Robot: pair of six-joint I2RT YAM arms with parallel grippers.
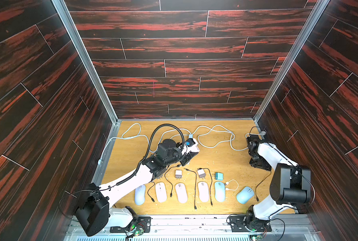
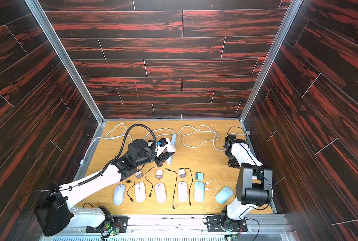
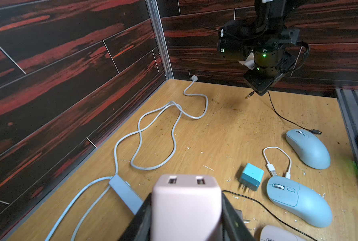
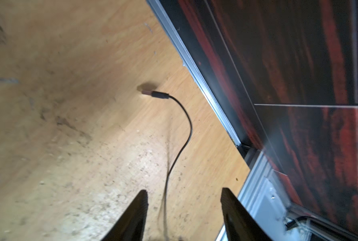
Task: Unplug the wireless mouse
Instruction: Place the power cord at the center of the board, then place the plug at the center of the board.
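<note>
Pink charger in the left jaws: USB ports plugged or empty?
Empty. The left wrist view shows both ports on the pink charger as bare slots, no plug in either.

Both top views: high overhead, angled down onto light-brown wooden tabletop (image 1: 215, 158), nearly identical coverage. Left wrist view: close behind pale pink two-port charger block (image 3: 186, 206), facing right arm (image 3: 263, 52). Right wrist view: low over tabletop; thin black USB cable (image 4: 182, 116) appears in both wrist views.

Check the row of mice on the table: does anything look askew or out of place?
Yes. The rightmost blue mouse lies angled, out of line with the other five mice, which sit parallel in a row. Also, pale flecks litter the table.
</note>
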